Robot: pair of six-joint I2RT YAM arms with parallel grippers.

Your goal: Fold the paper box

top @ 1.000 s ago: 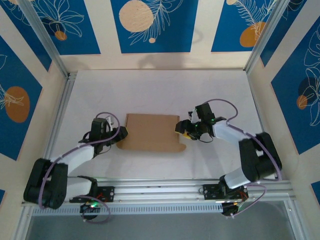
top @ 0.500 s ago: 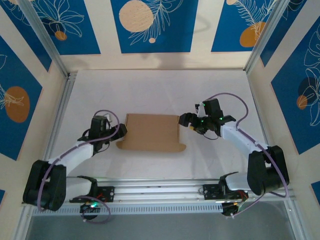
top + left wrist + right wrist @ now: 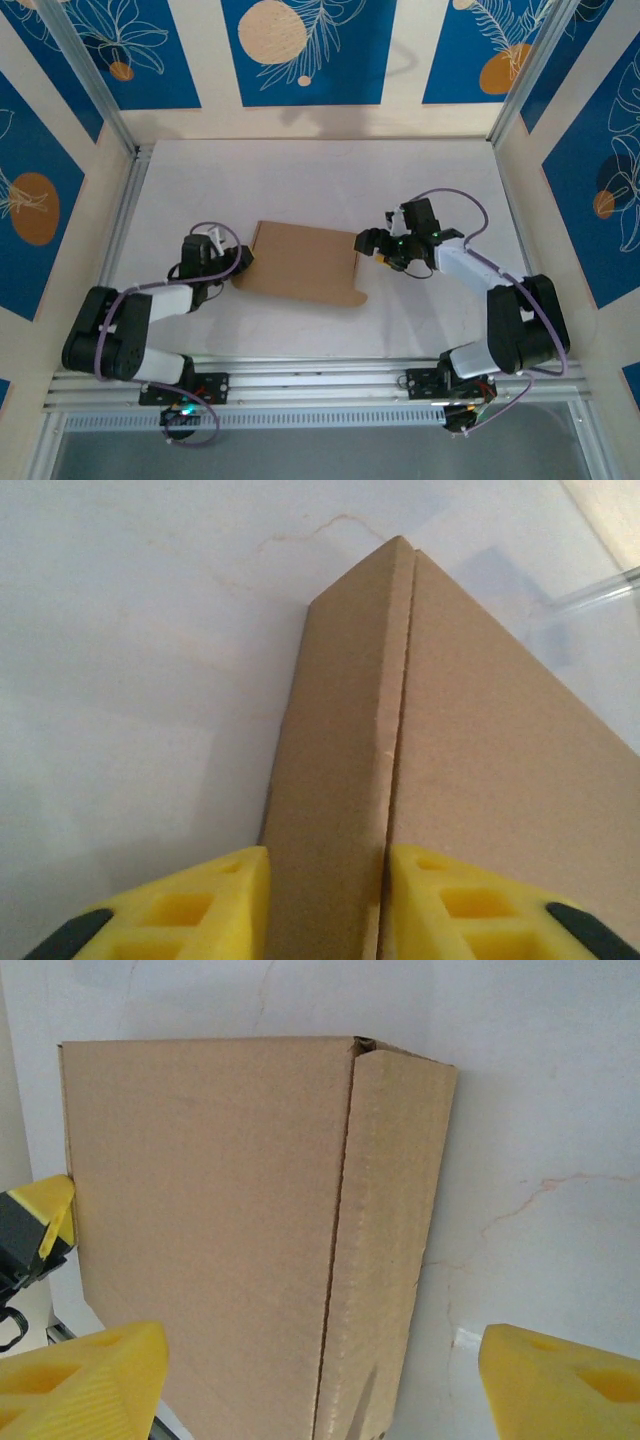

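From above, one paper box lies at the middle of the white table, a shallow brown rectangle that looks closed on top, with a small tab jutting from its near right corner. The left hand is at its left end and the right hand at its right end: two hands, one box. At the left wrist, two yellow fingers straddle a narrow side panel, set off from the top by a crease; whether they pinch it I cannot tell. At the right wrist, the fingers stand wide apart, open and holding nothing, facing the box's end and its creased side panel. The main folding seems done; likely only the sides and tab remain to be pressed in
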